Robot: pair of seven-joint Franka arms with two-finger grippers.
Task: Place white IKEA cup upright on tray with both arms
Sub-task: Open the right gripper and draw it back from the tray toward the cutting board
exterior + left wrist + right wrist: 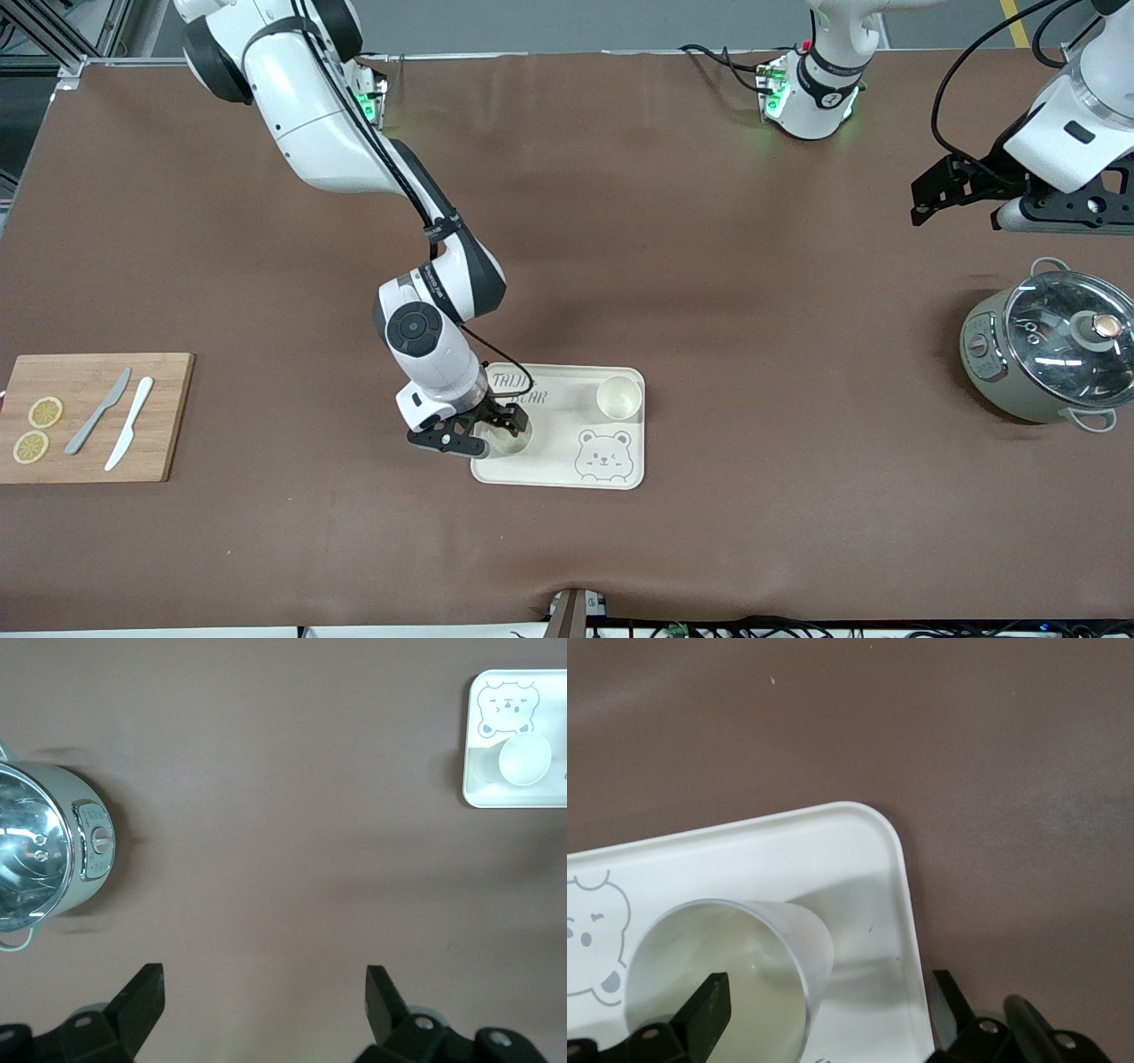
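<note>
The right gripper (500, 432) sits low on the tray (620, 474), its fingers spread wide around an upright white cup (507, 438), one inside the rim and one outside. A second cup (618, 396) stands farther along the tray. Both look light, rigid and slick; the wall just under the rim seems the best hold. The left gripper (930, 208) waits, fingers wide, above the bench (709, 221) near a lidded pot (1050, 354).

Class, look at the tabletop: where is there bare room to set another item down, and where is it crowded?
Bare brown table lies between the tray and the pot, and between the cutting board and the tray. The tray is crowded: two cups, one standing free, the other between the right hand's open fingers. The left hand waits, open, above bare table near the pot.
</note>
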